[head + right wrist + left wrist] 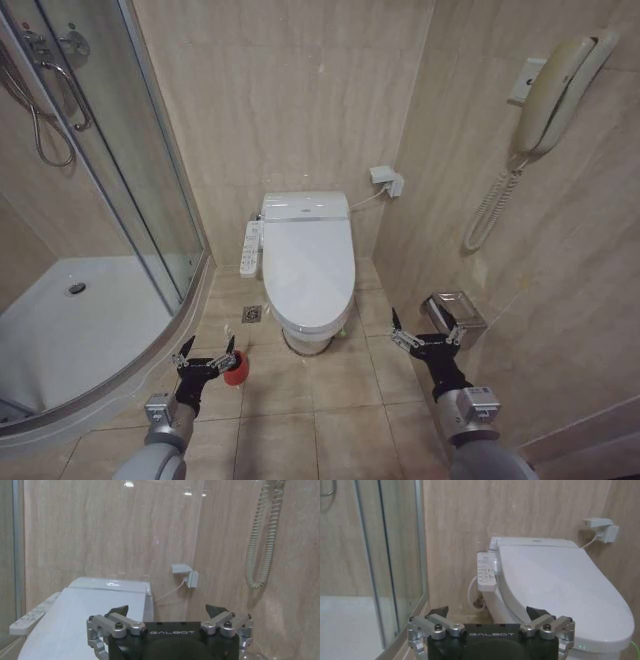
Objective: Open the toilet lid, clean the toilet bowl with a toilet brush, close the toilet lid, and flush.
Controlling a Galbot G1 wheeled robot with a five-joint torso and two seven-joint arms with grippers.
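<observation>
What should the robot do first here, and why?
Probably reach one open gripper, likely the right gripper, forward to the front edge of the toilet lid to lift it. The lid lies shut over the toilet bowl, so brushing cannot begin. The left gripper hangs open beside the red cup holder, and both are short of the toilet.
</observation>
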